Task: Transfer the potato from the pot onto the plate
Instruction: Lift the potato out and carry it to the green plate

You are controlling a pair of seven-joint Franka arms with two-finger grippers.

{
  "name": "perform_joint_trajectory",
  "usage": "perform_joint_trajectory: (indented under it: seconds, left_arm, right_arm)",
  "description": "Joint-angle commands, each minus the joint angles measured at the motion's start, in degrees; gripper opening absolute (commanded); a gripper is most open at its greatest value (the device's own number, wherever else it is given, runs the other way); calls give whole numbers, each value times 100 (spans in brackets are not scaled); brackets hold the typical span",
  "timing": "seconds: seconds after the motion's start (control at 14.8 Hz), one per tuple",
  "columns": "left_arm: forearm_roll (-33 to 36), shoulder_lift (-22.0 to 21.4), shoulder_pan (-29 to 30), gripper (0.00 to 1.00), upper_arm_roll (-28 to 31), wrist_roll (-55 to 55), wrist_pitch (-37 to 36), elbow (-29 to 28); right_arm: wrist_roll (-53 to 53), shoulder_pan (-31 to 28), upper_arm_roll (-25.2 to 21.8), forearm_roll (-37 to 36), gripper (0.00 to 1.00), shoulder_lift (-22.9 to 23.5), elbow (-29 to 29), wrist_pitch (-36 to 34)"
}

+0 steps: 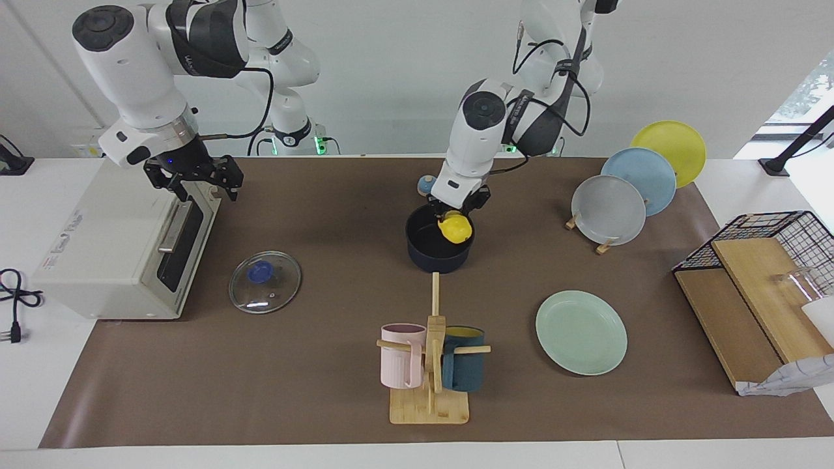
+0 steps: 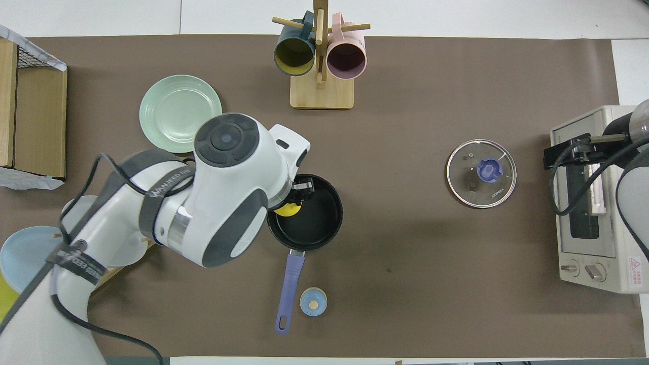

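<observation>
The yellow potato (image 1: 455, 228) hangs in my left gripper (image 1: 457, 220), which is shut on it just above the rim of the navy pot (image 1: 427, 254), at the edge toward the left arm's end. In the overhead view the potato (image 2: 289, 209) peeks out under the left hand over the pot (image 2: 317, 218), whose blue handle (image 2: 288, 289) points toward the robots. The mint-green plate (image 1: 581, 332) lies flat, farther from the robots and toward the left arm's end; it also shows in the overhead view (image 2: 175, 109). My right gripper (image 1: 195, 179) waits over the toaster oven (image 1: 111, 241).
A glass lid (image 1: 264, 281) lies between oven and pot. A mug rack (image 1: 430, 365) with a pink and a teal mug stands farther out. Grey, blue and yellow plates (image 1: 609, 208) stand in a rack. A small blue knob (image 2: 313, 301) lies beside the handle. A wire basket (image 1: 769, 247) sits at the left arm's end.
</observation>
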Motion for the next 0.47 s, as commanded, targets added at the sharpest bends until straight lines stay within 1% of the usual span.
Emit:
perform_joint_trajectory:
  seconds: [0.0,0.14,0.27,0.41]
  left_arm:
    - [-167,79,660,0,19,773,-714,712]
    - [-88,228,1074,0,36,1336,-724,845]
    - [-79,281,1531,0,37,2108,-637,994]
    - [-61,430,1848,0,45,2821,-505,1004]
  right_arm:
    - [90,-2,-19,78,100,-43,-44,23]
    - [90,-2,-19,78,100,-43,-44,23]
    - [90,-2,-19,78,100,-43,-44,23]
    - [90,-2,-19,78,100,-43,-44,14]
